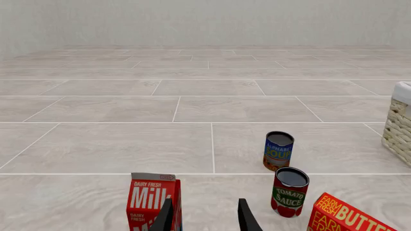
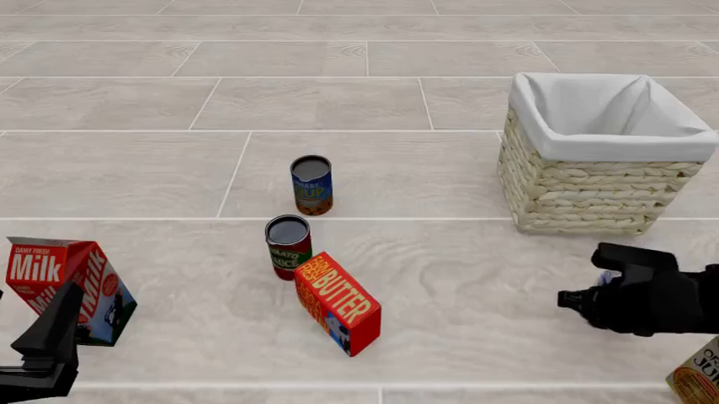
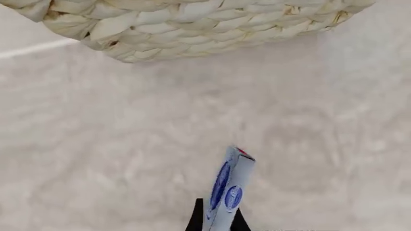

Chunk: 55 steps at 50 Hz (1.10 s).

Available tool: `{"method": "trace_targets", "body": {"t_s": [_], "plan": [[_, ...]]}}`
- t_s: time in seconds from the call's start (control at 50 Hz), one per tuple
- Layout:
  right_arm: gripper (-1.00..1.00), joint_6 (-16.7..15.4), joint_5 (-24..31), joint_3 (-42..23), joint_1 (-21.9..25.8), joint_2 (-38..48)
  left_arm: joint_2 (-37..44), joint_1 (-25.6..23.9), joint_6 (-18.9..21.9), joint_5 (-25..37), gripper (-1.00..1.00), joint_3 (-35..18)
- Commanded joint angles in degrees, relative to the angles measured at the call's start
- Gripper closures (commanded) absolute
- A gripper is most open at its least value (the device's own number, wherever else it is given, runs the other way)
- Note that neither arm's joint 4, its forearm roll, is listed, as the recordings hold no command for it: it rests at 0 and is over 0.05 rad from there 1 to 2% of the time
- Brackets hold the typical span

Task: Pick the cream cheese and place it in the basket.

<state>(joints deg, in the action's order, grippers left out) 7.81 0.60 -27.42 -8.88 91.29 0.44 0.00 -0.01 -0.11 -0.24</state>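
The cream cheese, a thin white and light blue box with blue marks, stands on edge between the fingers of my right gripper, which is shut on it. In the front view only a pale sliver of the cream cheese shows at my right gripper, which is in front of the basket. The woven wall of the basket lies just beyond the box. My left gripper is open with nothing between its fingers, near the milk carton, and it appears at the lower left as my left gripper.
A red milk carton stands at the left. A red-orange butter box, a tomato sauce can and a blue soup can stand mid-floor. Another package pokes in at the lower right corner.
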Motion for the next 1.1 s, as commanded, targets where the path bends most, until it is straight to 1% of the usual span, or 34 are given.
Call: {"method": "trace_targets", "body": {"t_s": [0.02, 0.08, 0.1, 0.14, 0.28, 0.34, 0.36, 0.38, 0.4, 0.42, 0.44, 0.5, 0.52, 0.58, 0.64, 0.66, 0.68, 0.74, 0.86, 0.88, 0.92, 0.94, 1.0, 1.04, 1.1], "plan": [[1.0, 2.8, -3.5, -0.1, -0.6, 2.2, 0.0, 0.0, 0.0, 0.0, -1.0, 0.0], [1.0, 4.1, -2.9, 0.2, 0.7, 0.6, 0.0, 0.0, 0.0, 0.0, -1.0, 0.0], [1.0, 4.5, -2.8, 0.6, 0.4, 0.0, 0.0, 0.0, 0.0, 0.0, -1.0, 0.0], [1.0, 4.4, -2.4, 1.1, 0.5, -1.1, 0.0, 0.0, 0.0, 0.0, -1.0, 0.0], [1.0, 5.6, -2.5, 2.8, 0.5, -3.4, 0.0, 0.0, 0.0, 0.0, -1.0, 0.0], [1.0, 5.0, -1.5, 2.8, 0.3, -5.5, 0.0, 0.0, 0.0, 0.0, -1.0, 0.0], [1.0, 4.3, -1.2, 2.8, 0.5, -6.1, 0.0, 0.0, 0.0, 0.0, -1.0, 0.0], [1.0, 4.3, -1.2, 2.8, 0.5, -6.1, 0.0, 0.0, 0.0, 0.0, -1.0, 0.0], [1.0, 1.1, -0.6, 2.4, 0.5, -7.5, 0.0, 0.0, 0.0, 0.0, -1.0, 0.0], [1.0, 0.0, -0.2, 2.3, 0.0, -8.3, 0.0, 0.0, 0.0, 0.0, -1.0, 0.0], [1.0, 0.2, 0.3, 2.1, -0.7, -8.8, 0.0, 0.0, 0.0, 0.0, -1.0, 0.0], [1.0, -0.7, 1.0, 2.0, -1.4, -10.3, 0.0, 0.0, 0.0, 0.0, -1.0, 0.0], [1.0, -2.0, 1.9, 1.9, -1.8, -11.6, 0.0, 0.0, 0.0, 0.0, -1.0, 0.0], [1.0, -2.2, 2.6, 2.0, -1.4, -13.3, 0.0, 0.0, 0.0, 0.0, -1.0, 0.0], [1.0, -5.9, 2.5, 2.6, -0.9, -15.1, 0.0, 0.0, 0.0, 0.0, -1.0, 0.0], [1.0, -5.0, 2.9, 2.5, -1.0, -15.3, 0.0, 0.0, 0.0, 0.0, -1.0, 0.0], [1.0, -4.9, 2.8, 2.9, -0.8, -15.5, 0.0, 0.0, 0.0, 0.0, -1.0, 0.0], [1.0, -6.2, 2.8, 3.3, -0.9, -16.5, 0.0, 0.0, 0.0, 0.0, -1.0, 0.0], [1.0, -6.7, 5.0, 2.1, -0.6, -19.0, 0.0, 0.0, 0.0, 0.0, -1.0, 0.0], [1.0, -7.2, 5.7, 1.8, -0.5, -19.7, 0.0, 0.0, 0.0, 0.0, -1.0, 0.0], [1.0, -9.1, 7.0, 1.0, 0.8, -21.5, 0.0, 0.0, 0.0, 0.0, -1.0, 0.0], [1.0, -9.8, 8.0, 0.3, 0.6, -22.3, 0.0, 0.0, 0.0, 0.0, -1.0, 0.0], [1.0, -8.7, 10.1, -1.1, 0.7, -23.3, 0.0, 0.0, 0.0, 0.0, -1.0, 0.0], [1.0, -9.1, 11.6, -1.8, 0.5, -24.7, 0.0, 0.0, 0.0, 0.0, -1.0, 0.0], [1.0, -9.1, 12.3, -2.1, 0.8, -25.5, 0.0, 0.0, 0.0, 0.0, -1.0, 0.0]]}}
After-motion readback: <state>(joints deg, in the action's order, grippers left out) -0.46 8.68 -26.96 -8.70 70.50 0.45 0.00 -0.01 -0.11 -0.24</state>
